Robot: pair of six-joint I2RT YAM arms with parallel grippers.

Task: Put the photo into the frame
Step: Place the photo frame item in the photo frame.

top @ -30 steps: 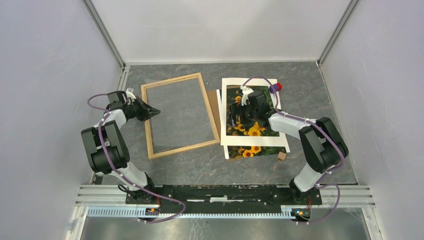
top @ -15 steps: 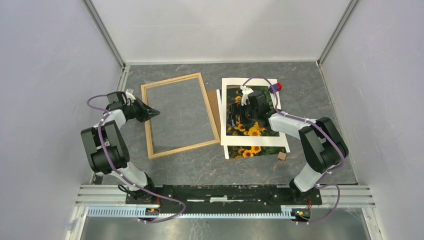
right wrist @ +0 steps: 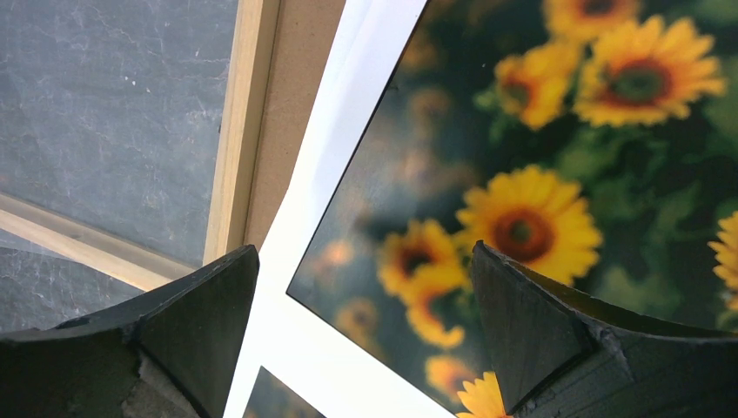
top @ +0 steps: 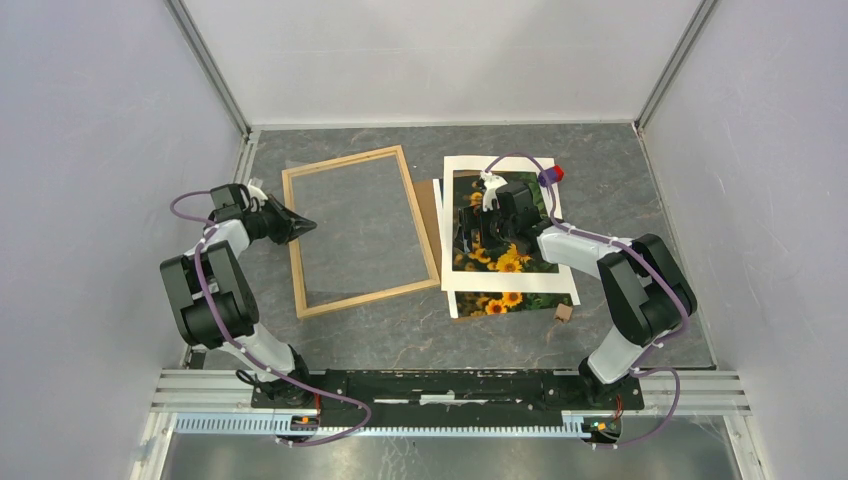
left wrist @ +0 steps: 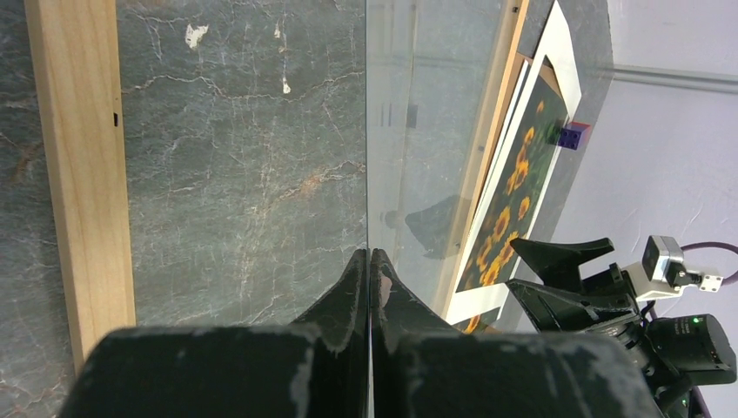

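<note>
Two sheets lie under the right gripper's [top: 475, 228] wide-spread fingers [right wrist: 540, 331], so closing may drag the white mat [top: 500, 282] along with the photo [top: 512, 263], while the left fingers [left wrist: 352, 287] are pressed together at the frame [top: 345, 160].

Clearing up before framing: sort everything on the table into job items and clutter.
Job:
sunflower photo
wooden frame
white mat
brown backing board

Clutter:
red-and-blue block
small brown cube

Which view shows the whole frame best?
Top external: the frame lies entirely in view, with all four wooden sides visible. Left wrist shows mainly one side strip close up; right wrist shows only a corner.
</note>
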